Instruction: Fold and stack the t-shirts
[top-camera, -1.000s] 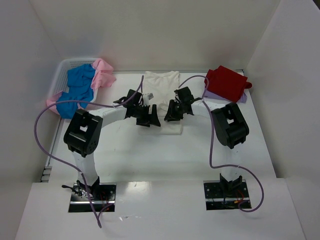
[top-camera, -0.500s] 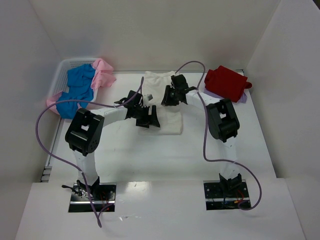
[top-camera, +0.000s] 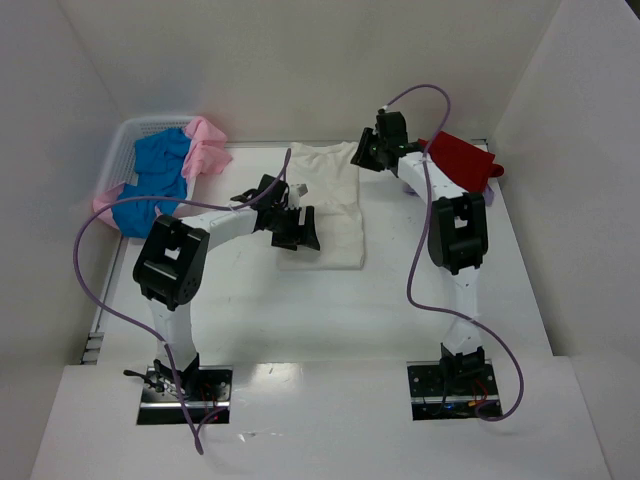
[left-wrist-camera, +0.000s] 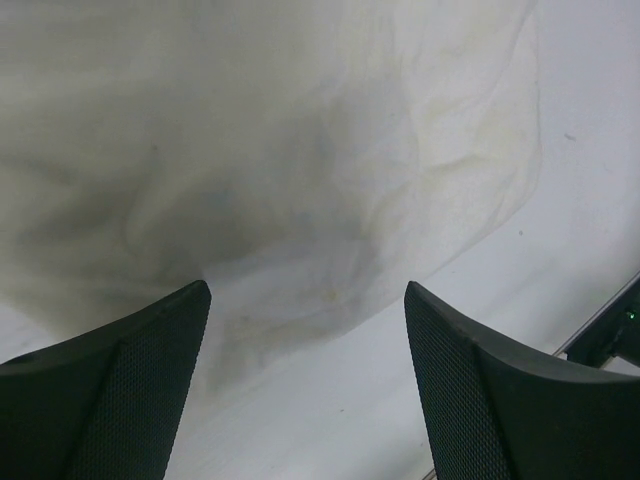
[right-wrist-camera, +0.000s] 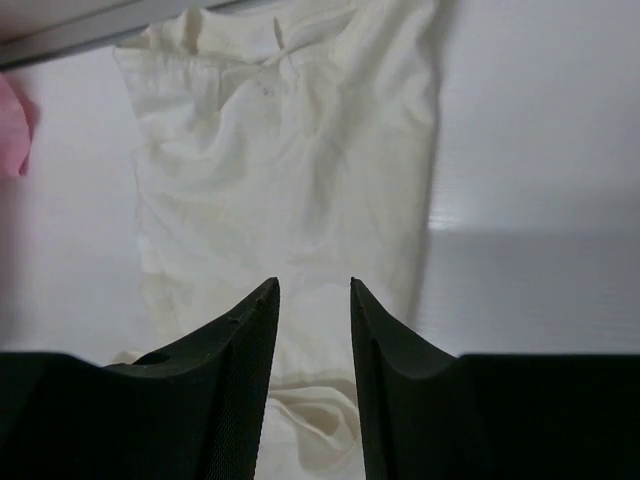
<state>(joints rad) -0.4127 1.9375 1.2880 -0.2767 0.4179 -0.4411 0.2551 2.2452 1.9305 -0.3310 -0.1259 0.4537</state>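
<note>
White mesh basket (top-camera: 120, 155) far left, white table (top-camera: 330, 305)

Lab: white-walled enclosure (top-camera: 300, 70), bolted arms (top-camera: 170, 270)

One t-shirt (top-camera: 335, 190) lies centred between the basket (top-camera: 122, 142) of t-shirts (top-camera: 155, 182), left, and folded t-shirts (top-camera: 462, 165), right.

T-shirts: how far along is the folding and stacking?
Done: the folded red t-shirt lies on a lavender one, far right. In hand: the cream-white t-shirt lies part-folded mid-table, the open left gripper low over it, the part-open right gripper raised, both empty. Left: crumpled blue and pink t-shirts at the white mesh basket.
</note>
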